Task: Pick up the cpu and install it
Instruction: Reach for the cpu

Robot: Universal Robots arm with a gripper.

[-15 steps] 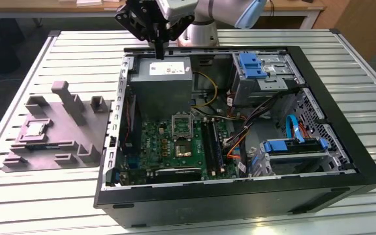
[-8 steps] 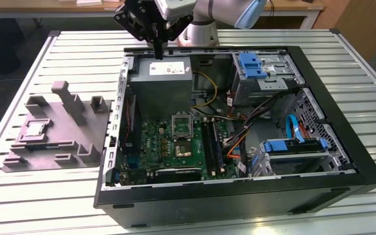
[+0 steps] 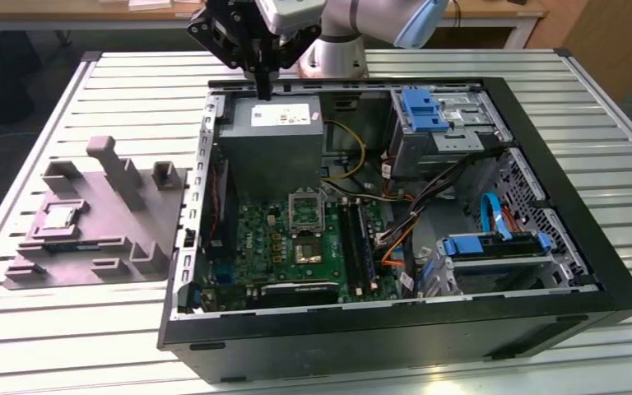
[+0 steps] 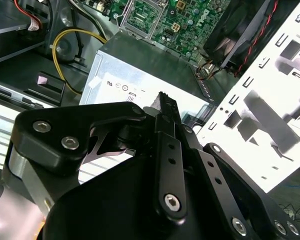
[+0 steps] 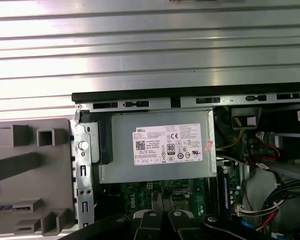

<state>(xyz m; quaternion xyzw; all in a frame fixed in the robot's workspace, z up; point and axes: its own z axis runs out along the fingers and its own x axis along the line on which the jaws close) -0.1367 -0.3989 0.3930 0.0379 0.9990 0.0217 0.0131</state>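
The cpu point(image 3: 58, 216) is a small pale silvery square lying flat in a recess of the grey fixture point(image 3: 108, 222), on the table at the exterior view's left of the computer case. My gripper point(image 3: 263, 90) hangs fingers-down over the case's far edge, above the grey power supply box point(image 3: 277, 140), well away from the cpu. Its black fingers are pressed together with nothing between them, as seen in the second wrist view point(image 4: 162, 99) and in the first wrist view point(image 5: 162, 200). The metal-framed socket point(image 3: 305, 210) sits on the green motherboard point(image 3: 294, 247) inside the case.
The open black computer case point(image 3: 536, 304) covers most of the slatted metal table point(image 3: 53, 346). Inside are blue drive brackets point(image 3: 424, 109), cable bundles point(image 3: 426, 197) and a yellow cable point(image 4: 75, 37). The fixture has upright posts point(image 3: 113, 164).
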